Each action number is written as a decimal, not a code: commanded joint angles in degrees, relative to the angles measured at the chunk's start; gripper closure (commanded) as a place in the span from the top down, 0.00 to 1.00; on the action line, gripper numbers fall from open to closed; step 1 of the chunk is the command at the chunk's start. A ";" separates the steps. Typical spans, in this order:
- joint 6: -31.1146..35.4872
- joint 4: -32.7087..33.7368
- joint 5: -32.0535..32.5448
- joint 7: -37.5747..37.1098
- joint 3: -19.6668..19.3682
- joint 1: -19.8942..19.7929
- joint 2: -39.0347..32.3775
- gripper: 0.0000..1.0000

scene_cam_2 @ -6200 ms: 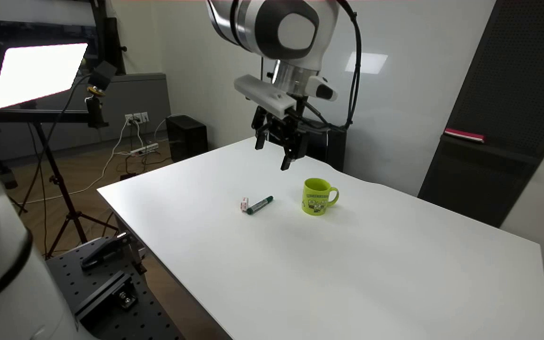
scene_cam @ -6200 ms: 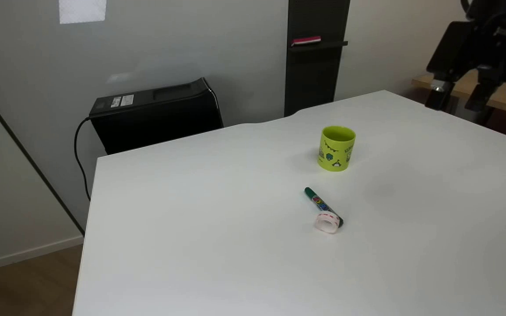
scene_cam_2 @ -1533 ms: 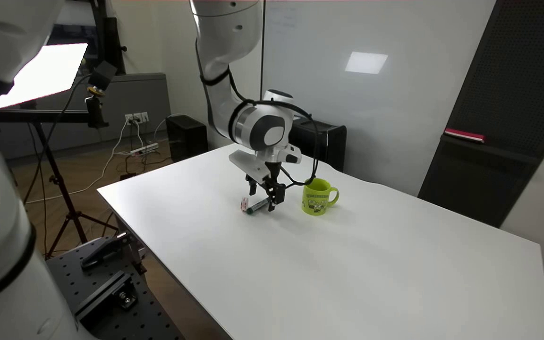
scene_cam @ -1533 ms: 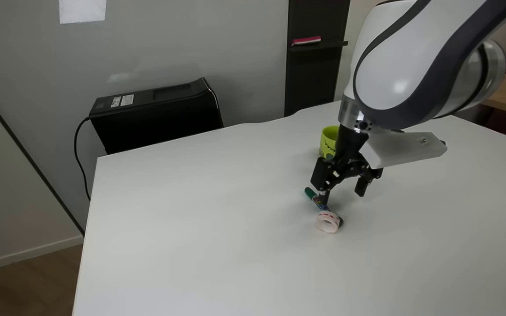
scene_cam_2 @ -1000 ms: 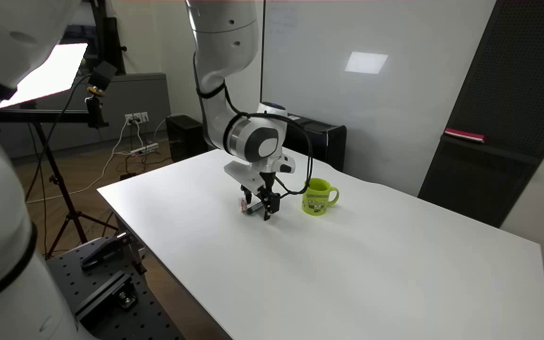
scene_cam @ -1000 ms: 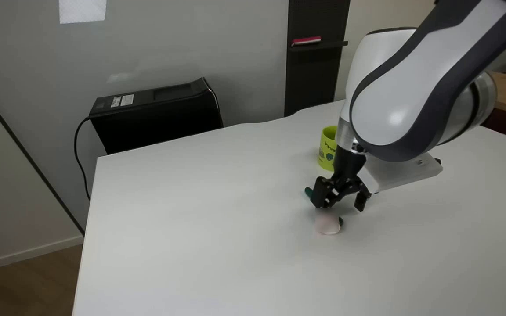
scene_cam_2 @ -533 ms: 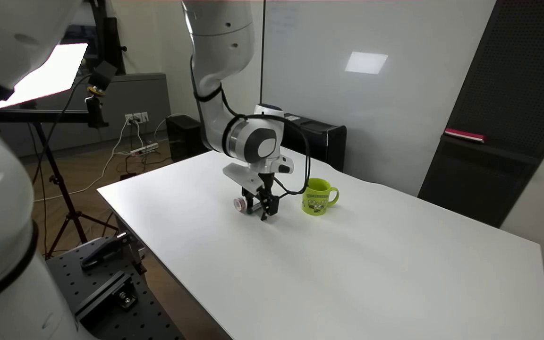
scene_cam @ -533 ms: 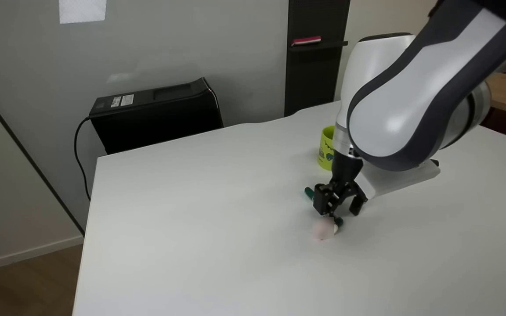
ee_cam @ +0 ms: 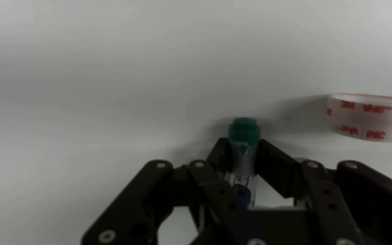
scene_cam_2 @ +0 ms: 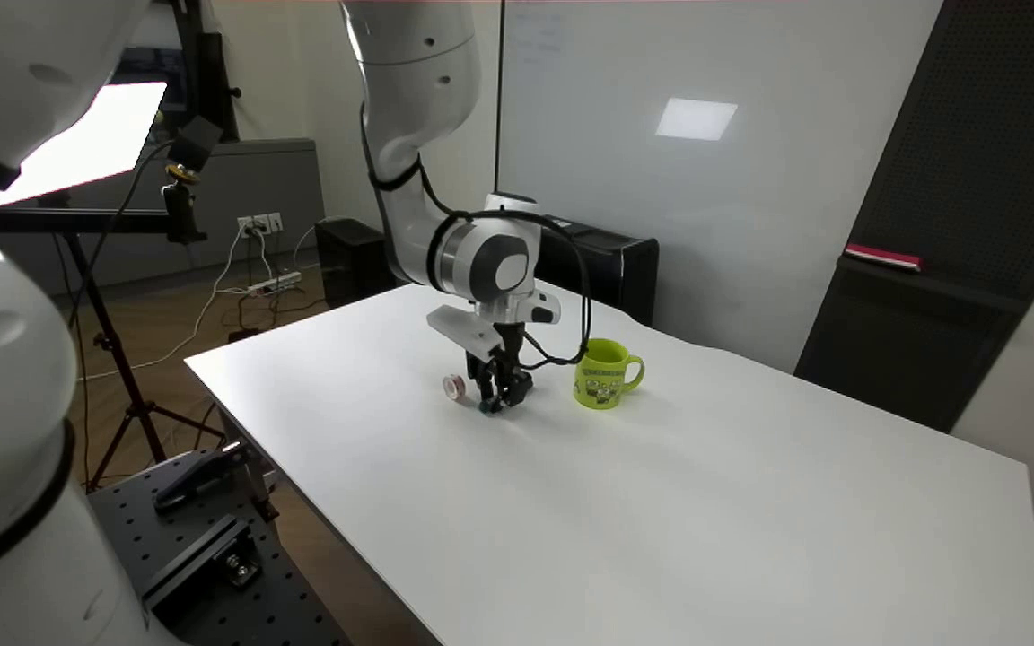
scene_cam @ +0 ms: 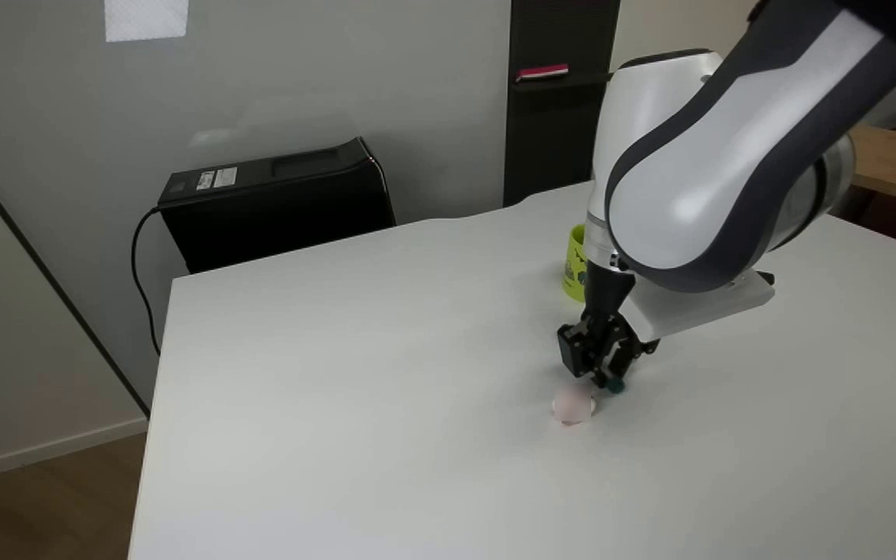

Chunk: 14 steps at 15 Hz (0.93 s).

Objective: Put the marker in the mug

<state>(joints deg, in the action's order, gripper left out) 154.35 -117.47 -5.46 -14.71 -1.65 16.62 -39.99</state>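
Observation:
The dark green marker [ee_cam: 244,132] lies between the two black fingers in the wrist view, pinched near its green end. My gripper [ee_cam: 243,151] is shut on it, low over the white table. Only a green tip of the marker [scene_cam: 615,385] shows below the fingers in an exterior view; the rest is hidden by the gripper. The lime-green mug [scene_cam_2: 602,375] stands upright, its handle turned away from the gripper [scene_cam_2: 495,402], a short distance to the side. In an exterior view the arm covers part of the mug [scene_cam: 575,268].
A whitish-pink roll of tape [ee_cam: 369,119] with red print lies close beside the gripper, apart from the marker. The arm's black cable [scene_cam_2: 585,296] hangs down close to the mug's rim. A black box [scene_cam: 277,206] stands beyond the table edge.
My gripper has come down and its fingers have closed on the marker, which has shifted and turned a little. The tape roll has been nudged away and turned.

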 commanded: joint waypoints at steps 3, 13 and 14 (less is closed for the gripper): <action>-8.01 3.17 1.50 -2.17 -1.79 -2.15 0.39 0.05; -19.84 9.56 -1.83 -0.38 0.43 -9.80 2.10 0.05; -21.09 10.29 -2.23 -0.63 0.57 -10.25 2.23 0.05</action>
<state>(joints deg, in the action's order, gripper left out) 137.80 -109.71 -6.31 -14.66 -2.58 8.49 -38.58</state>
